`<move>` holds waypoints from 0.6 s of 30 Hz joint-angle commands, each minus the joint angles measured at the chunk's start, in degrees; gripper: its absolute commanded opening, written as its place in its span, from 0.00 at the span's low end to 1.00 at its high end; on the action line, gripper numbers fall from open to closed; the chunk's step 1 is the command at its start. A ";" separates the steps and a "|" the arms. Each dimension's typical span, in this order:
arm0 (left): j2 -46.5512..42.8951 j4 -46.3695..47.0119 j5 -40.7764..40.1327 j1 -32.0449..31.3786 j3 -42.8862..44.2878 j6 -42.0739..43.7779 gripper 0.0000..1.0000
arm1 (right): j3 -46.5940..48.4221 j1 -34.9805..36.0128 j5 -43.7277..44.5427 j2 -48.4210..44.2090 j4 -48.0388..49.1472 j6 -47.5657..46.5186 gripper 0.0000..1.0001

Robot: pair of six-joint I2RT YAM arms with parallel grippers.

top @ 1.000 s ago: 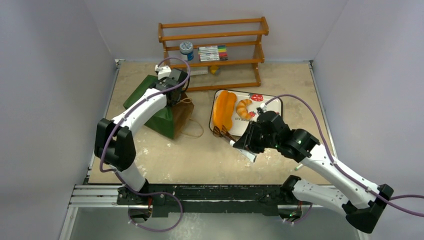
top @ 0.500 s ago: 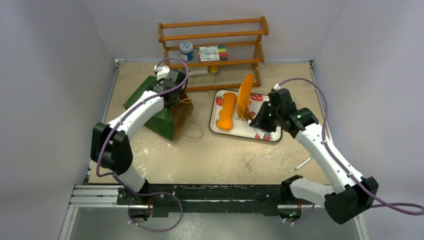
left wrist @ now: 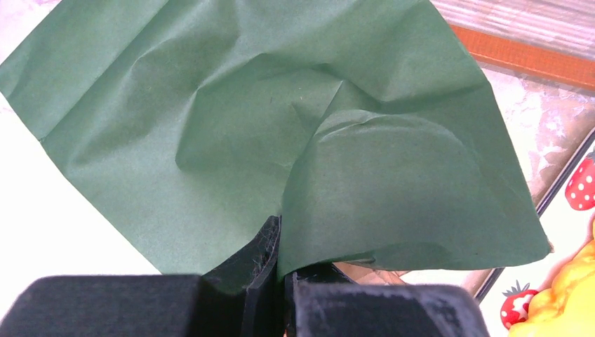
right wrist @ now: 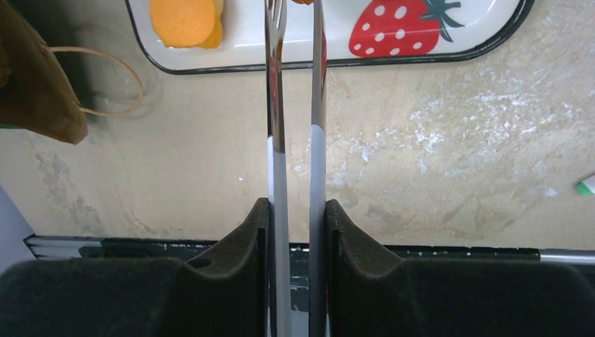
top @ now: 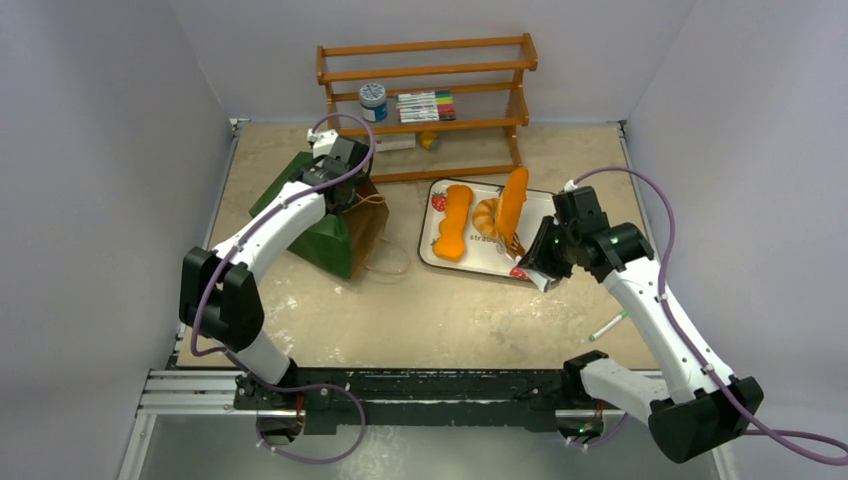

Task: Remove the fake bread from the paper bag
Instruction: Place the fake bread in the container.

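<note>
Left gripper [left wrist: 281, 281] pinched the paper bag [left wrist: 245, 140], right gripper [right wrist: 298, 232] clamped tongs [right wrist: 277, 105] holding orange bread [top: 513, 200]; tray [right wrist: 245, 35] lettering read "straw…".

pale grey walls [top: 100, 120] enclose a beige table [top: 400, 310] with a wooden rack [top: 425, 47] behind.

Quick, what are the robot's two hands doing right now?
Left gripper: closed, pinching the paper bag.
Right gripper: closed on tongs, which grip the long orange bread.
</note>
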 commanded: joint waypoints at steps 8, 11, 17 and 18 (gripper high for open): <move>-3.28 3.76 2.30 0.56 -2.01 0.90 0.00 | -3.14 -0.91 0.34 -1.04 -1.55 -0.33 0.02; -3.41 3.76 2.43 0.76 -2.05 1.17 0.00 | -2.97 -1.01 0.12 -0.90 -1.66 -0.29 0.13; -3.28 3.93 2.69 0.95 -1.88 1.36 0.00 | -3.05 -1.09 -0.20 -1.32 -1.90 0.05 0.36; -3.28 3.94 2.73 0.96 -1.78 1.41 0.00 | -3.27 -1.09 -0.25 -1.65 -1.88 0.37 0.37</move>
